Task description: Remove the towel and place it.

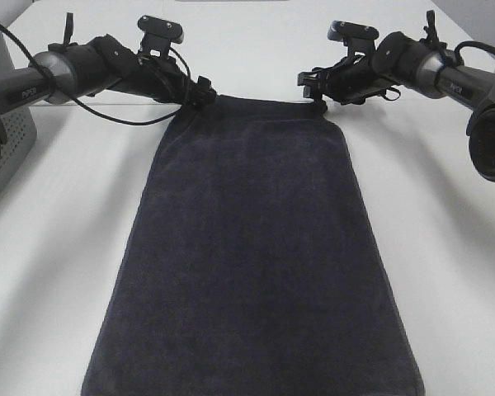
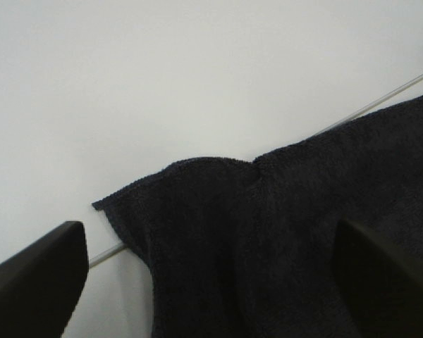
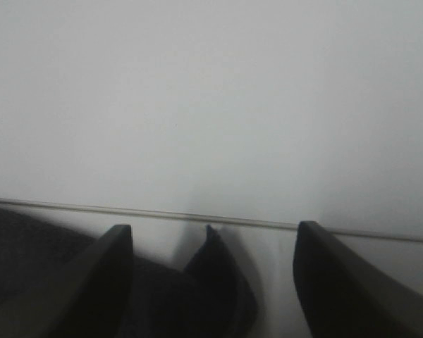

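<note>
The dark navy towel [image 1: 252, 256] lies flat and spread lengthwise on the white table, reaching from the far middle to the near edge. My left gripper [image 1: 205, 92] is at the towel's far left corner. In the left wrist view the fingers [image 2: 35, 282] stand wide apart, open, with the towel corner [image 2: 268, 232] lying between them. My right gripper [image 1: 313, 89] is at the far right corner. In the right wrist view its fingers [image 3: 352, 282] are apart, open, with a raised tip of the towel [image 3: 218, 278] between them.
A grey perforated basket [image 1: 8, 140] stands at the left edge of the table [image 1: 445, 206]. A thin seam [image 3: 268, 224] runs across the table just beyond the towel's far edge.
</note>
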Controlling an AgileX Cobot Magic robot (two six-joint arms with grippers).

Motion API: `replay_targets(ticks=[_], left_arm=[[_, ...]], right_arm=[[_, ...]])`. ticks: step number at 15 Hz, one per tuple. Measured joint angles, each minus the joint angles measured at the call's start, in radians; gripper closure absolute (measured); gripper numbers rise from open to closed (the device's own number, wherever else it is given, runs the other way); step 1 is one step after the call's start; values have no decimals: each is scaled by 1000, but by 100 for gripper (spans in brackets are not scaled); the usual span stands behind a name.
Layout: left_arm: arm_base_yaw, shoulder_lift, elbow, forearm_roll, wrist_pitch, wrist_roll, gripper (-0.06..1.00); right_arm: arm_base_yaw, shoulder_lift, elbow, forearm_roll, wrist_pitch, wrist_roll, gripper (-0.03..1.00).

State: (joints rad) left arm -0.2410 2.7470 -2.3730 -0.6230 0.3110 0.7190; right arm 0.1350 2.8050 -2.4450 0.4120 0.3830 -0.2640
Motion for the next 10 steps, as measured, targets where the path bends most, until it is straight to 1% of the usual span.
replay_targets(ticks=[3,5,10], left_arm=[[-5,0,0,-2,0,0,6],[-13,0,0,-3,1,0,6],[-17,0,0,-3,1,0,6]], right_arm=[[0,18,0,0,-58,-34,35],[0,24,0,0,-71,-38,37],[0,35,0,0,-52,-67,45]])
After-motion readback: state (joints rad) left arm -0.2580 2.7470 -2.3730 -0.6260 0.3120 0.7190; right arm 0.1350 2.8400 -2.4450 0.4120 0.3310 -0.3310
